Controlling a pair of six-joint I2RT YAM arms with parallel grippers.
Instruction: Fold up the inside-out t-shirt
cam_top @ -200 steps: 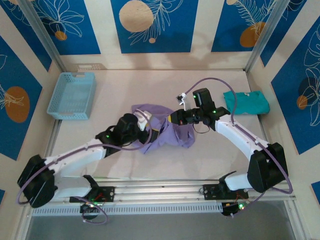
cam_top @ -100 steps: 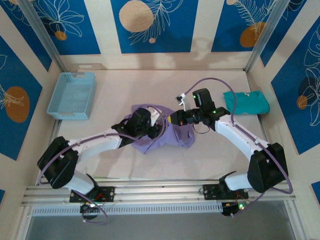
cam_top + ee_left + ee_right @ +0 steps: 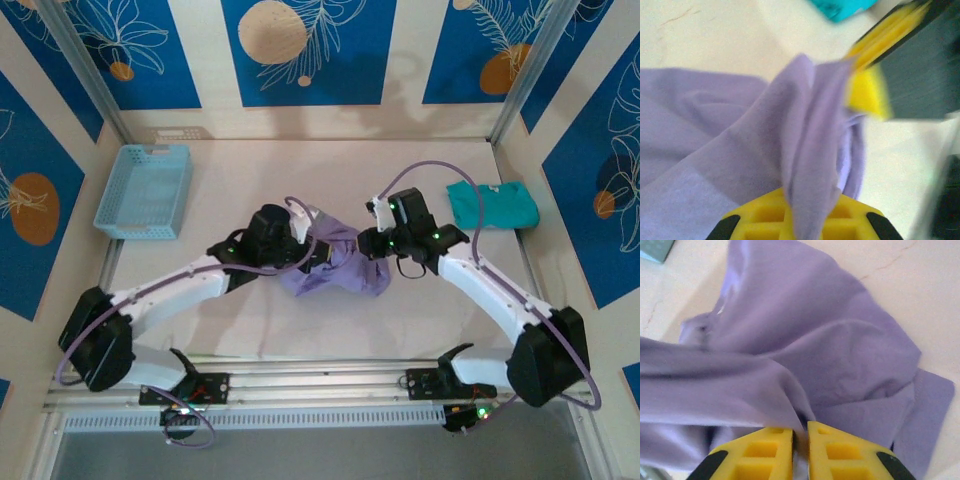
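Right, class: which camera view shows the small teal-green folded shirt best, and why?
The top external view: the small teal-green folded fabric shirt lies nearly whole in sight. The left wrist view catches a blurred corner; the right wrist view faces the crumpled lavender fabric t-shirt instead.

Left fingers (image 3: 755,222), a second ago apart, now pinched on lavender t-shirt (image 3: 335,262).

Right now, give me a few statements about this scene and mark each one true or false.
1. The inside-out t-shirt lies spread flat. False: it is bunched in a heap.
2. The left gripper is shut on the t-shirt's fabric. True.
3. The teal shirt sits in the basket. False: it lies at the far right, the basket at the far left.
4. The right gripper pinches lavender fabric. True.
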